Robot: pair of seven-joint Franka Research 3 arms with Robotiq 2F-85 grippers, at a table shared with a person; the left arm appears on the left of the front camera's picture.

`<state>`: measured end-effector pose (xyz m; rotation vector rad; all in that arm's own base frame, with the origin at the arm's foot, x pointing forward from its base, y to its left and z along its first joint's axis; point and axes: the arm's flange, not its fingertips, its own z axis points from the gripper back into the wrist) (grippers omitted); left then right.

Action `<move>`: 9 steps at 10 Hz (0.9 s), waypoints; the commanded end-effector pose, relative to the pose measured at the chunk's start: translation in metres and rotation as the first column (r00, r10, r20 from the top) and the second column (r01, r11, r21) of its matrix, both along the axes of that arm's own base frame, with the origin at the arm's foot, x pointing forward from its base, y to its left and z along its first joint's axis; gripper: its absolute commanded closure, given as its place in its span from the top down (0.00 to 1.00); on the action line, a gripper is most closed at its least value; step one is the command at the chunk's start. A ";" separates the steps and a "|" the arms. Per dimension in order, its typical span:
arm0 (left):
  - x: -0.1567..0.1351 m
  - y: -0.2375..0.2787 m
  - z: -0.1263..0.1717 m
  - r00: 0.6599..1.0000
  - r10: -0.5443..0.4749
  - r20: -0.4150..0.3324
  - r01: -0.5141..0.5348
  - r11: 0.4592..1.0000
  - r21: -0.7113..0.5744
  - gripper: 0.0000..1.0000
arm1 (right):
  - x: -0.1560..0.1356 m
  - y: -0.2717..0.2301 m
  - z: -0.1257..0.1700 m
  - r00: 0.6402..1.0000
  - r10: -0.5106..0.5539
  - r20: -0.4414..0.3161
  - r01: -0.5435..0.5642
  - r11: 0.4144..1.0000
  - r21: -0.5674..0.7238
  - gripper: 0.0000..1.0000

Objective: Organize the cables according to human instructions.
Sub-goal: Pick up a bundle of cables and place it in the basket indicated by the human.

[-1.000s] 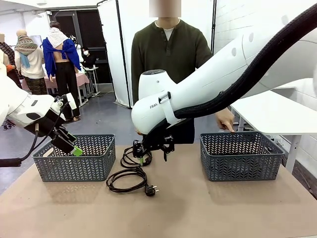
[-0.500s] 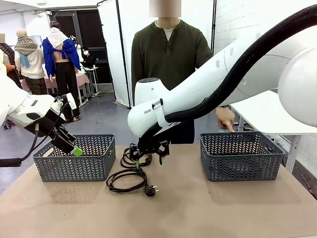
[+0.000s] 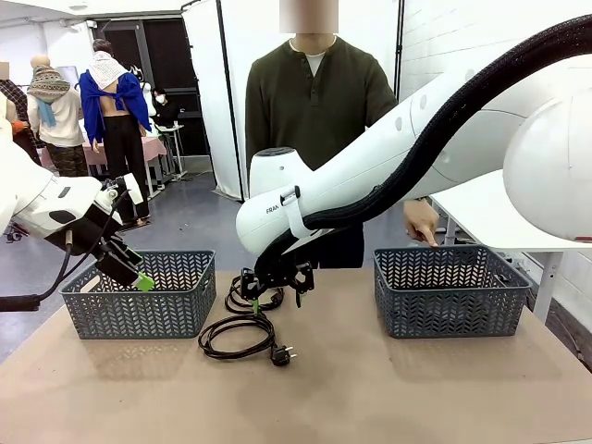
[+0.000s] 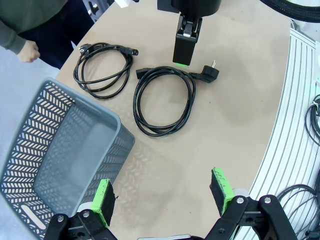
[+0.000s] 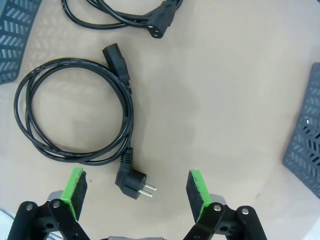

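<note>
Two black coiled cables lie on the table between the baskets: a near one [image 3: 238, 335] with a round-pin plug [image 3: 281, 354], and a far one [image 3: 248, 298] behind it. My right gripper [image 3: 275, 281] hangs open just above them. In the right wrist view the near cable [image 5: 75, 117] lies left of centre, its plug [image 5: 132, 183] sits between my open right gripper [image 5: 136, 187], and the far cable [image 5: 120, 15] runs along the top. My left gripper [image 3: 129, 268] is open above the left basket [image 3: 139, 305]. The left wrist view shows the open left gripper [image 4: 162, 196], both cables [image 4: 162, 102] [image 4: 102, 67] and the right gripper [image 4: 184, 45]. The human [image 3: 314, 102] stands across the table, one hand [image 3: 421, 225] pointing down at the right basket [image 3: 451, 291].
The grey left basket [image 4: 50, 165] has a bare floor in the left wrist view. A corner of the right basket [image 5: 306, 132] shows in the right wrist view. Bare tabletop [image 3: 370, 388] stretches in front of the cables. A ribbed table edge [image 4: 295, 100] runs along the right of the left wrist view.
The right arm has shifted a little to the left and lower over the cables. The left arm and the person's pointing hand have stayed put.
</note>
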<state>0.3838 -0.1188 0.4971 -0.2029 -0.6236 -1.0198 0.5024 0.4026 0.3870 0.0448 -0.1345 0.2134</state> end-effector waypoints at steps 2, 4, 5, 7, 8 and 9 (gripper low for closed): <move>0.002 0.004 -0.002 1.000 -0.021 -0.003 0.021 1.000 -0.016 1.00 | -0.001 -0.002 0.000 1.000 -0.002 0.001 0.002 1.000 0.002 1.00; 0.002 0.004 -0.002 1.000 -0.021 -0.003 0.021 1.000 -0.016 1.00 | 0.003 0.003 -0.006 1.000 -0.021 -0.001 0.021 1.000 -0.006 1.00; 0.002 0.004 -0.002 1.000 -0.021 -0.003 0.021 1.000 -0.016 1.00 | 0.005 0.004 -0.011 0.999 -0.032 -0.006 0.031 0.999 -0.011 1.00; 0.002 0.004 -0.002 1.000 -0.021 -0.003 0.021 1.000 -0.016 1.00 | 0.008 0.006 -0.020 0.998 -0.060 -0.014 0.060 0.998 -0.021 1.00; 0.002 0.004 -0.002 1.000 -0.021 -0.003 0.021 1.000 -0.016 1.00 | 0.008 0.007 -0.024 0.995 -0.098 -0.018 0.098 0.995 -0.028 1.00; 0.002 0.004 -0.002 1.000 -0.021 -0.003 0.021 1.000 -0.016 1.00 | 0.008 0.009 -0.027 0.989 -0.143 -0.024 0.142 0.989 -0.033 1.00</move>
